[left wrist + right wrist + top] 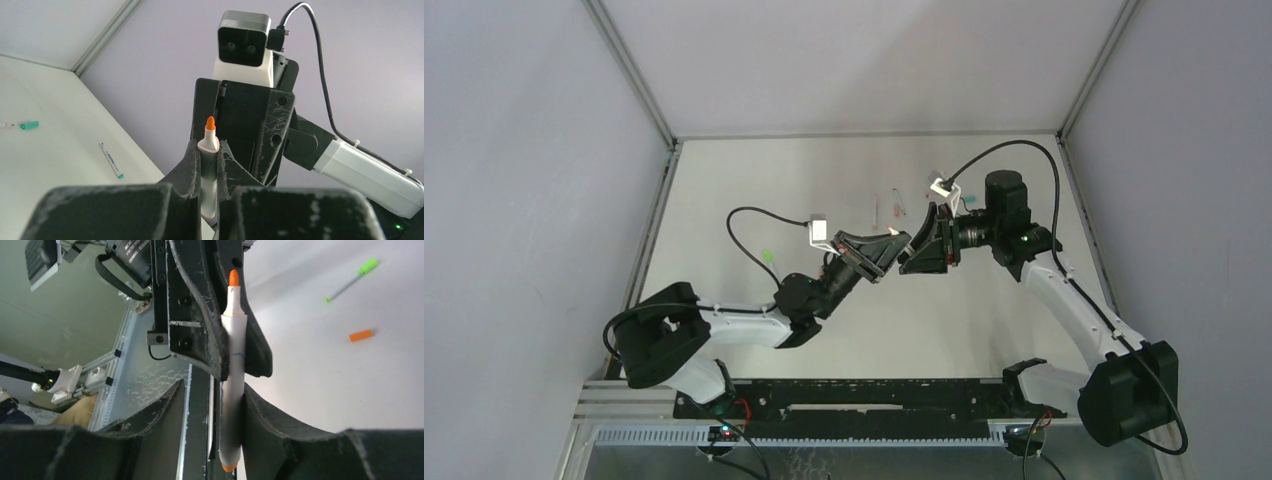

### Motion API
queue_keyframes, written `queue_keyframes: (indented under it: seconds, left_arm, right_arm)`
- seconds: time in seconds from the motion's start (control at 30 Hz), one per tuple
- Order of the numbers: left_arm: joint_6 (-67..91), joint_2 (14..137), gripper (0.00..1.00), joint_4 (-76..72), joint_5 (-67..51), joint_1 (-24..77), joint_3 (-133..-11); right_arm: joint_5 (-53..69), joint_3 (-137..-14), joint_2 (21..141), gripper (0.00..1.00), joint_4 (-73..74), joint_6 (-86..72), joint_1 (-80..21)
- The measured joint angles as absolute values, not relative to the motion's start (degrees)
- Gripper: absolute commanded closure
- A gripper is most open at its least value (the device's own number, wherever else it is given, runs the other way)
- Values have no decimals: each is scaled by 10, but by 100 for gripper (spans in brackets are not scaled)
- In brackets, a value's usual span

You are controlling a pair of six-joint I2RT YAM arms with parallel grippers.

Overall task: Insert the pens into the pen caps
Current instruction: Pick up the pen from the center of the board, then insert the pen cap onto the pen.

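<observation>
At the left of the pale table (724,180), beyond the left arm (724,325): green-capped pen (769,257), lying flat and well apart from everything else; from the right wrist seen together with a short orange cap (361,335), lying alone on the surface near it, not touching. Toward the middle, held above the table: left gripper (209,144), fingers (186,167) pressed together on the white barrel of the orange pen (209,170), bare orange tip standing out past the fingertips. Directly opposite, almost nose to nose: right gripper (214,386), jaws apart, placed around the rear part of the same pen; one finger (267,415) just beside the barrel, touching or not, cannot tell; the other clearly off it. Middle of the barrel visible there between the left fingers; beyond the tip, in the left wrist view, mostly blocked by the black right gripper body and its wrist camera (244,42). On the table behind both grippers: teal cap (30,125), near it the end of another pen (6,124) cut by the picture edge, and further on a teal-ended pen (111,160), all flat and apart from each other. At the right, right arm (1074,300). Surface plain, off-white, matte. Around it grey-lilac walls on three sides, metal profiles (629,70) in the corners, black rail (854,395) at the near edge.
</observation>
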State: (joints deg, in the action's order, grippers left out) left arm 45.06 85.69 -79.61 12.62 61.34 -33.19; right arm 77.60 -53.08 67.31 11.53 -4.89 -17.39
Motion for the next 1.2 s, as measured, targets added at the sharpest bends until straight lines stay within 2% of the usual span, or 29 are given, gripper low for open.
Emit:
queue_keyframes:
  seconds: [0.13, 0.23, 0.3, 0.37, 0.4, 0.43, 0.57, 0.73, 0.83, 1.03, 1.2]
  left_arm:
    - [451, 859, 100, -809, 134, 617, -333]
    - [451, 859, 100, -818, 135, 620, -333]
    - [452, 859, 100, -822, 136, 621, -333]
    - [453, 859, 100, -825, 136, 621, -333]
    - [455, 859, 98, -826, 136, 621, -333]
    - [456, 859, 92, -827, 136, 621, -333]
    - [455, 858, 62, -825, 137, 621, -333]
    - [445, 836, 40, -818, 149, 622, -324]
    - [435, 800, 31, -817, 154, 621, -296]
    - [402, 701, 21, -769, 160, 621, -228]
    - [364, 575, 11, -636, 179, 619, -177]
  right_arm:
    - [763, -531, 673, 69, 83, -84, -182]
    - [756, -531, 673, 77, 72, -98, -185]
    - [754, -531, 673, 91, 68, -102, -187]
    - [754, -531, 673, 100, 63, -105, -188]
    - [754, -531, 673, 100, 62, -106, -188]
    - [754, -531, 673, 100, 61, -105, -188]
    - [759, -531, 673, 100, 62, -98, -188]
    - [783, -536, 674, 100, 125, -20, -187]
    - [796, -544, 678, 100, 167, 31, -183]
    - [801, -566, 691, 100, 250, 121, -176]
    - [798, -575, 702, 100, 293, 175, -173]
